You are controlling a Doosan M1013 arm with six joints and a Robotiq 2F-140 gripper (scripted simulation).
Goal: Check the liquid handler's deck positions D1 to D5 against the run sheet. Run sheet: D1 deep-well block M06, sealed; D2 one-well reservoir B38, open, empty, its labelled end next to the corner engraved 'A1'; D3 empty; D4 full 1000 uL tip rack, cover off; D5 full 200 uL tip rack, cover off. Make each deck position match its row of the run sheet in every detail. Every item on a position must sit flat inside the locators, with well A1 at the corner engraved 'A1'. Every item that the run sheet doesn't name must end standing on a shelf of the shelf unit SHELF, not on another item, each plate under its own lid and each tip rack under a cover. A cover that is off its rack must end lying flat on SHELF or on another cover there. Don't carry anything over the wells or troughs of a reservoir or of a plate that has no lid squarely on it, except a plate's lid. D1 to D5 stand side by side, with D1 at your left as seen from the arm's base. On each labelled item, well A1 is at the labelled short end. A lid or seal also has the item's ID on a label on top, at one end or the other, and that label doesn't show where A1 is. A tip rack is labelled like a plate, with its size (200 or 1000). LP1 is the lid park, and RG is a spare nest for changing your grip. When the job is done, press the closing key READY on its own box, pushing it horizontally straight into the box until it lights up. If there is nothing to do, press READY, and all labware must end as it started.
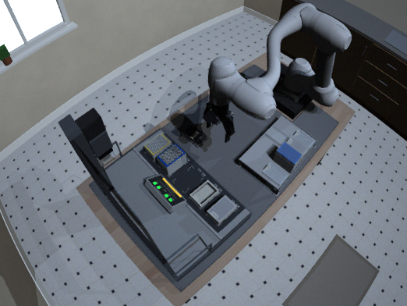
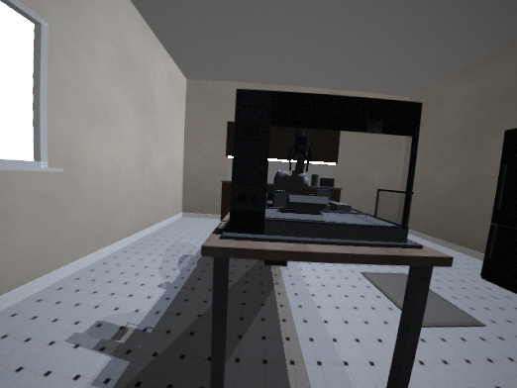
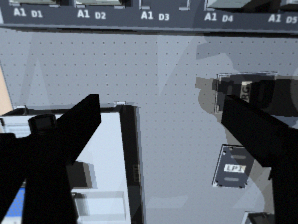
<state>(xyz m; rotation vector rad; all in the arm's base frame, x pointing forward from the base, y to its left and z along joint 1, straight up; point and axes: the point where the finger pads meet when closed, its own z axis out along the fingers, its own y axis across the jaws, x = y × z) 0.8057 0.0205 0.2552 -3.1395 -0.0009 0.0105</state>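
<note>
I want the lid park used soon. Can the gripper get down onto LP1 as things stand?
Probably yes. The gripper hangs open and empty, and the LP1 plate lies bare just below its fingers, with nothing between them.

The bench [image 2: 327, 254] has a wood-look top under a matt dark grey perforated deck plate [image 3: 165, 75]. The arm [image 1: 249, 87] looks smooth, satin grey, and the tool [image 3: 160, 145] matt black.
</note>
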